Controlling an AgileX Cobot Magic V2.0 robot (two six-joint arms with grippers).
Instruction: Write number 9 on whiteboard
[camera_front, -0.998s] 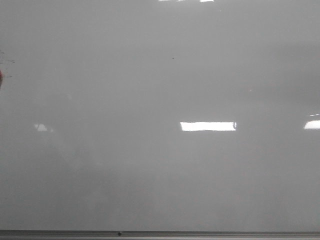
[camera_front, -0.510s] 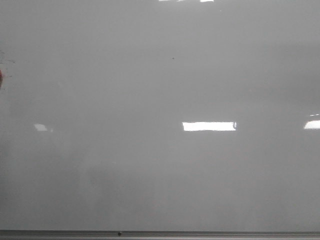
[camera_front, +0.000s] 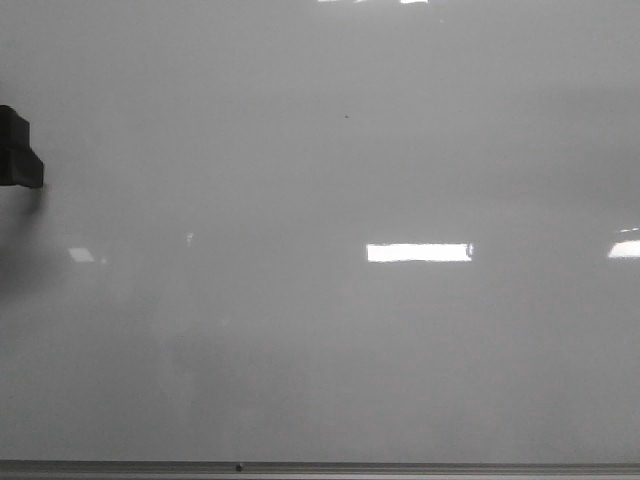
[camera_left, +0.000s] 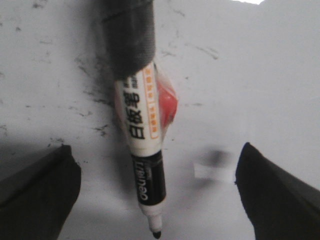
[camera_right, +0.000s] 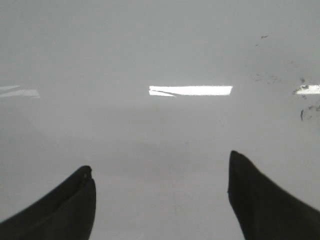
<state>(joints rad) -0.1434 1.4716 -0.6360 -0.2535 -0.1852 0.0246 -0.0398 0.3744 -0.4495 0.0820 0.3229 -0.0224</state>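
At the far left edge of the front view, a black block of the left gripper (camera_front: 18, 148) pokes in over the whiteboard (camera_front: 330, 330), w/ a soft shadow just below it. Board surface is blank in this view: no 9 drawn, only a tiny dark speck (camera_front: 346, 116) high up near the middle, plus bright rectangular light reflections (camera_front: 418, 252). Grey bottom rail (camera_front: 400, 468) runs along the lower edge.

Left wrist view: left gripper (camera_left: 155, 195) has its fingers (camera_left: 37, 195) spread wide, touching nothing. A marker (camera_left: 142, 150) is fixed to the wrist by a dark wrap (camera_left: 127, 37), w/ a red bit beside its white label; uncapped black tip points at the board, which shows old smudges (camera_left: 90, 95). Can't tell if tip touches.

Right wrist view: right gripper (camera_right: 160, 192) also spread wide & empty, over bare board w/ faint smudges (camera_right: 302, 107) at 1 side.
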